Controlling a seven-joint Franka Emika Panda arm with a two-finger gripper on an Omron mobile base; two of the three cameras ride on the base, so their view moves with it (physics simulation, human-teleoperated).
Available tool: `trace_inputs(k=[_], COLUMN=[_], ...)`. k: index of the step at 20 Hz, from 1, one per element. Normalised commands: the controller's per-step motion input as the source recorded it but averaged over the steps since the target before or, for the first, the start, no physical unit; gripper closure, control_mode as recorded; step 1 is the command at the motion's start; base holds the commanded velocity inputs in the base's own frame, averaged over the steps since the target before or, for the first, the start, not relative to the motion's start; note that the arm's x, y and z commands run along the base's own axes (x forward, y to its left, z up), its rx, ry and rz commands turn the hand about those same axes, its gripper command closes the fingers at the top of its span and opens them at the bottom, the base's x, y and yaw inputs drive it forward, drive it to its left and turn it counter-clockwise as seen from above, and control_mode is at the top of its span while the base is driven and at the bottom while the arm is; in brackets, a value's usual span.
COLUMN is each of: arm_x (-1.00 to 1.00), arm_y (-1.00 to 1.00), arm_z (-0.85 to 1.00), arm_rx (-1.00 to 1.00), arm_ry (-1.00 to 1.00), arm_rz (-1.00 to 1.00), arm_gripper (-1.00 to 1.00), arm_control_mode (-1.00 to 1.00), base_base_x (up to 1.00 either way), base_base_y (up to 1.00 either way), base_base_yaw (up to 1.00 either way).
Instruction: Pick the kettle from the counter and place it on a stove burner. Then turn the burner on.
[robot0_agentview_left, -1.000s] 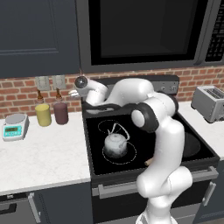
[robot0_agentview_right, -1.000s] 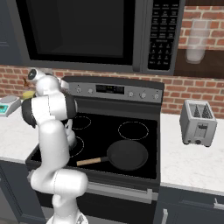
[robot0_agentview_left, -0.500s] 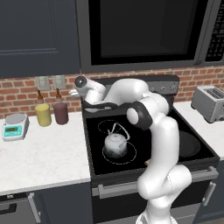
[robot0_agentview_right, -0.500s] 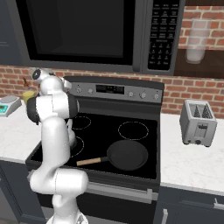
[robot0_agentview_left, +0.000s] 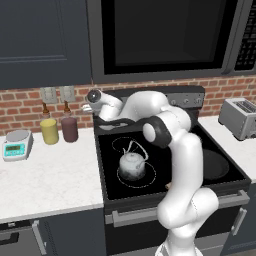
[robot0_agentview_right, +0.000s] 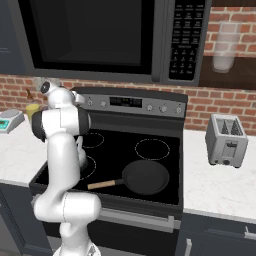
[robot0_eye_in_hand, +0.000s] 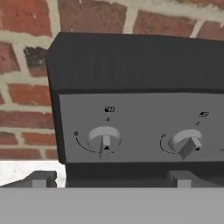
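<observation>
Left base view shows one kettle (robot0_agentview_left: 132, 165) standing inside the large ringed stove burner (robot0_agentview_left: 150, 180) at the cooktop's front left corner; one frying pan (robot0_agentview_right: 145, 176) lies at the front right; one toaster (robot0_agentview_right: 227, 140) sits on the right bench (robot0_agentview_right: 212, 187); two jars (robot0_agentview_left: 49, 131) and one scale (robot0_agentview_left: 16, 144) stand along the left bench's back edge; hand view has two knobs (robot0_eye_in_hand: 104, 138) on the stove's back panel, with the jaws (robot0_eye_in_hand: 109, 178) spread wide and empty before them.
</observation>
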Motion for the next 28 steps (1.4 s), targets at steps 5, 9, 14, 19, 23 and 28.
trace_inputs(k=[5, 9, 14, 19, 23, 28], arm_x=[0.21, 0.24, 0.25, 0.21, 0.13, 0.03], arm_y=[0.0, 0.0, 0.0, 0.0, 0.0, 0.0], arm_z=[-0.07, -0.04, 0.0, -0.01, -0.09, -0.03], arm_rx=[0.0, 0.0, 0.0, 0.0, 0.0, 0.0], arm_ry=[-0.01, 0.0, 0.0, 0.0, 0.0, -0.01], arm_rz=[0.0, 0.0, 0.0, 0.0, 0.0, 0.0], arm_gripper=[-1.0, -1.0, -1.0, -1.0, -1.0, 1.0], arm_control_mode=[-1.0, -1.0, -1.0, -1.0, -1.0, -1.0], base_base_x=[0.0, 0.0, 0.0, 0.0, 0.0, 0.0], base_base_y=[0.0, 0.0, 0.0, 0.0, 0.0, 0.0], base_base_yaw=[0.0, 0.0, 0.0, 0.0, 0.0, 0.0])
